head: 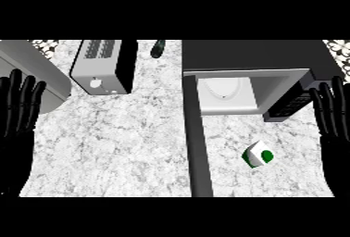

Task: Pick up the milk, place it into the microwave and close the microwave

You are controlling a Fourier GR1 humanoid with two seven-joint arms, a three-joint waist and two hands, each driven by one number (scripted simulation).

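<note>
The milk (258, 154) is a small white carton with a green round spot on it, and no words on it can be read. It sits on the counter (123, 143) near the right edge, just in front of the microwave (263, 76) and apart from it. The microwave stands at the back right corner. Its door (196, 139) is swung wide open and reaches out toward the front edge as a long dark strip to the left of the milk. Inside, a pale round plate (224, 89) shows. The dark button panel (292, 102) has marks too small to read. A toaster (104, 65) stands near the back edge, left of the middle, and no name on it can be read. A dark green bottle (158, 48) stands at the back edge just beside it. The left hand (19, 104) is up at the left edge, fingers straight and a little spread, holding nothing. The right hand (331, 111) is up at the right edge, fingers straight and close together, holding nothing, well apart from the milk.
</note>
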